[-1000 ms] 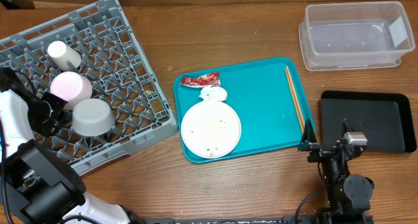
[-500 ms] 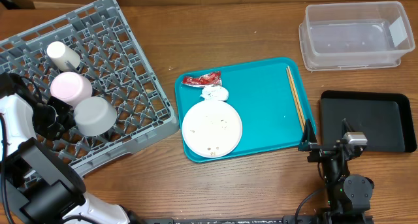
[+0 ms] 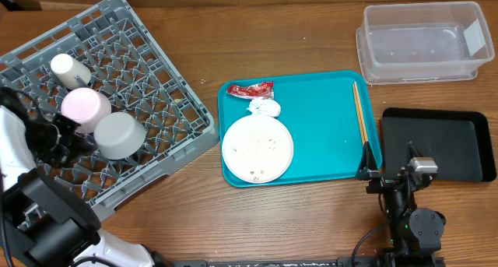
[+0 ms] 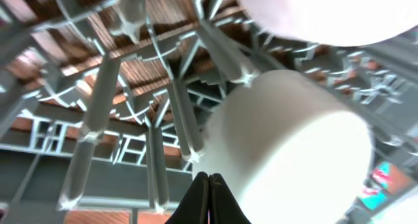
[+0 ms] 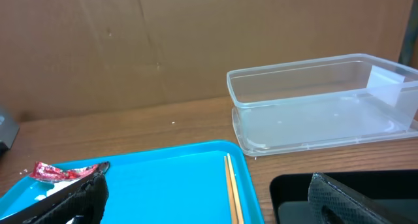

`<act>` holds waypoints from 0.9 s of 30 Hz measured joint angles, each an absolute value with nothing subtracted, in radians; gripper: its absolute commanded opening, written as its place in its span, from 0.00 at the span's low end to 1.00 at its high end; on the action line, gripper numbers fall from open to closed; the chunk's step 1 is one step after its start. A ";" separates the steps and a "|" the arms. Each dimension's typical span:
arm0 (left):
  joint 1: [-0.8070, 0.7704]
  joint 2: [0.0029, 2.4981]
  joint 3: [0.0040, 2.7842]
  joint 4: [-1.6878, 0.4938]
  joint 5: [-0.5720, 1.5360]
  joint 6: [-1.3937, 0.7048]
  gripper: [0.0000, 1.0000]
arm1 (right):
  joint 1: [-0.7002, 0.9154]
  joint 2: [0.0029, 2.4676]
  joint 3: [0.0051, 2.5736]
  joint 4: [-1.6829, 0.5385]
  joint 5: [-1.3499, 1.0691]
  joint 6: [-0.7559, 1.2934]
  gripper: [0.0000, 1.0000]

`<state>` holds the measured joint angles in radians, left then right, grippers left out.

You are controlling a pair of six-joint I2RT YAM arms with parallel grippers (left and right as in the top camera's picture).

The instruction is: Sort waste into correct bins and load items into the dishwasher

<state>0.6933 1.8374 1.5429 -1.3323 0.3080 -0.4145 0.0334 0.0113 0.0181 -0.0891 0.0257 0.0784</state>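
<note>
Three dishes are sitting in your dish rack point(image 3: 167, 96), left gripper point(image 4: 209, 188) pressed together just beside the grey bowl point(image 3: 118, 135). Your right gripper point(image 5: 208, 179) is hovering spread wide at the teal tray point(image 3: 327, 135); loading looks part-done, with plate point(image 3: 257, 148), tissue point(image 3: 263, 107) and wrapper point(image 3: 249, 89) likely calling next.

Grey matt plastic on the dish rack point(image 3: 156, 72), lattice all over. Clear glossy plastic tub point(image 3: 373, 45), matt black tray point(image 3: 436, 142), smooth teal tray point(image 3: 327, 127). The red wrapper point(image 3: 250, 89) gleams like foil, the tissue point(image 3: 263, 107) looks like crumpled paper, chopsticks point(image 3: 359, 111) bare wood, tabletop point(image 3: 296, 220) wood-grained.
</note>
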 measured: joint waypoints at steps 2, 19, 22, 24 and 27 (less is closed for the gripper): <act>0.701 1.837 1.600 -1.374 0.312 -0.414 0.04 | 0.033 0.011 0.018 -0.089 0.026 0.078 1.00; 0.524 1.837 1.682 -1.363 0.257 -0.397 0.04 | 0.033 0.011 0.018 -0.089 0.026 0.078 0.99; 0.450 1.837 1.625 -1.315 0.175 -0.435 0.04 | 0.033 0.011 0.018 -0.089 0.025 0.078 1.00; 0.416 1.837 1.576 -1.285 0.136 -0.456 0.04 | 0.033 0.011 0.018 -0.089 0.025 0.079 1.00; 0.395 1.837 1.538 -1.244 0.118 -0.474 0.04 | 0.033 0.011 0.018 -0.089 0.026 0.078 1.00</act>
